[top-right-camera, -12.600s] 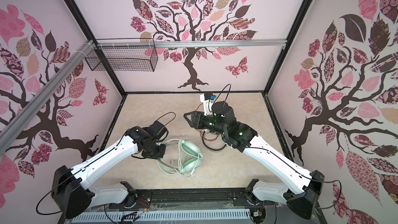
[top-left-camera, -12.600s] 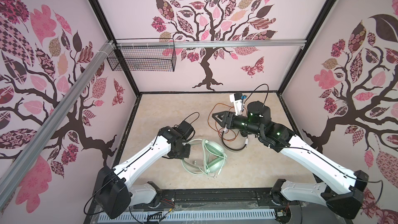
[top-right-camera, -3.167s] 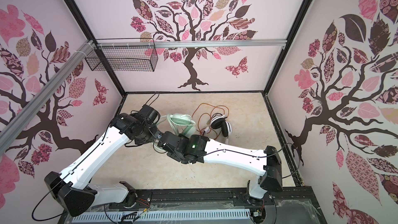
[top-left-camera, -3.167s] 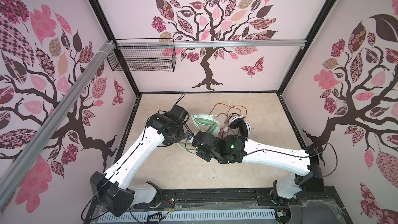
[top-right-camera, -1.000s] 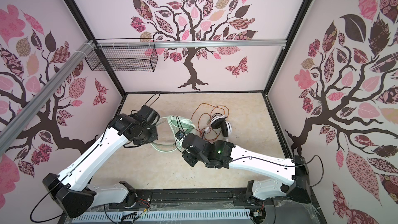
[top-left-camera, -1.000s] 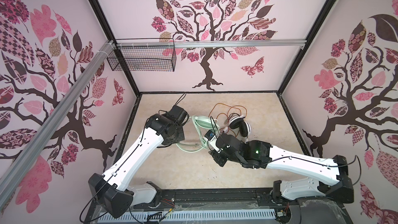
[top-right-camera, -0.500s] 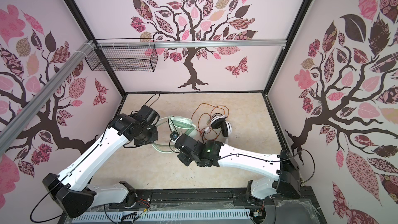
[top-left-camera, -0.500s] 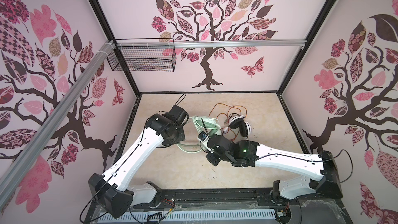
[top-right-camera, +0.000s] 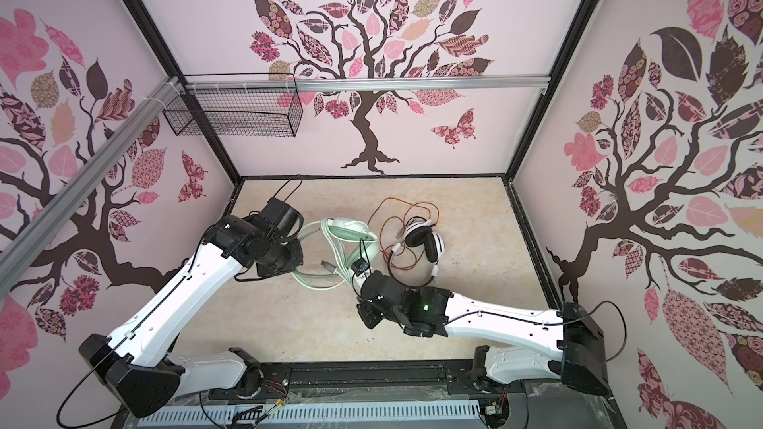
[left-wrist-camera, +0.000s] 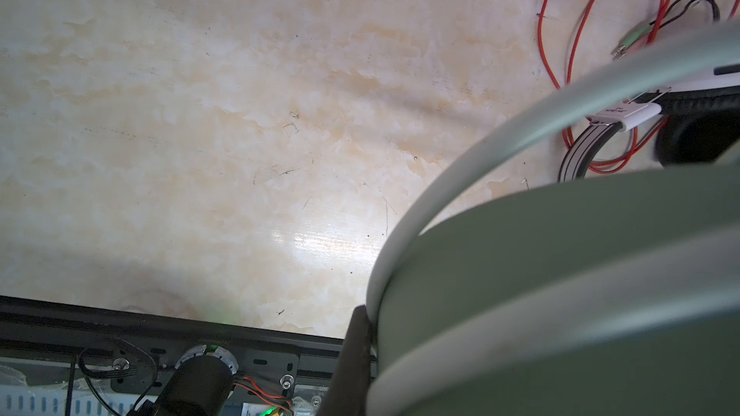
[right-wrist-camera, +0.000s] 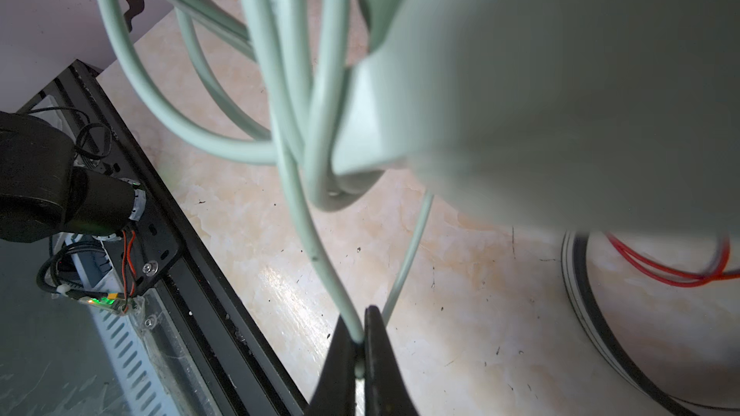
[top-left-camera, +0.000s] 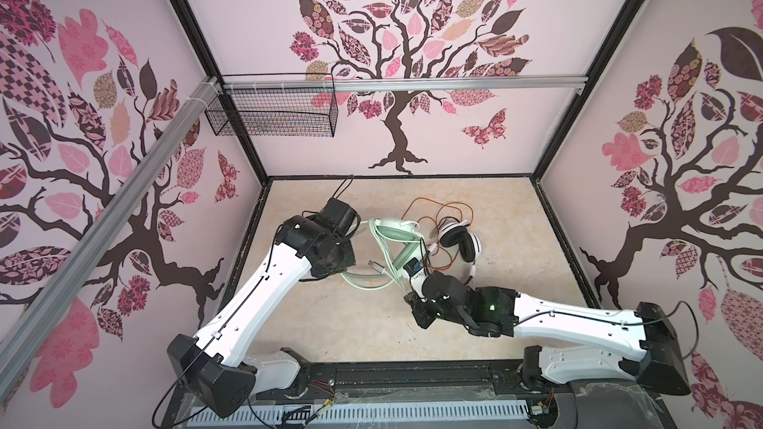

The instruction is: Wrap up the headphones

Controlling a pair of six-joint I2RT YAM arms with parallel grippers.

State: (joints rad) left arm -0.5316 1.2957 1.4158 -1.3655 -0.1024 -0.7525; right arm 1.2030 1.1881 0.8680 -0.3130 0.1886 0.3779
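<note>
The right hand (right-wrist-camera: 360,332) is pinched nearly closed on the pale cord (right-wrist-camera: 304,234), the strand running up from between its dark fingertips (right-wrist-camera: 340,354) into a loose bundle of loops beside a mint ear cup that fills much of the right wrist view. The left hand (left-wrist-camera: 362,334) is closed narrow on the mint-green headphones (top-left-camera: 392,231); only one dark finger (left-wrist-camera: 354,358) shows, pressed against the pale edge of the headband, which curves broadly across the left wrist view. In both top views this pair sits between the two arms toward the left-middle of the counter (top-left-camera: 330,323), its ear cups at the far end and the headband and cord loops trailing toward the near side, with the cord's plug (top-left-camera: 375,266) among the loops. Just beside it, to the right, the white headphones (top-right-camera: 425,243) with black pads lie on the counter, ear cups together. Their orange-red cord (left-wrist-camera: 539,30) sprawls in open loops around and beyond them, unwrapped, and neither hand touches this pair.
</note>
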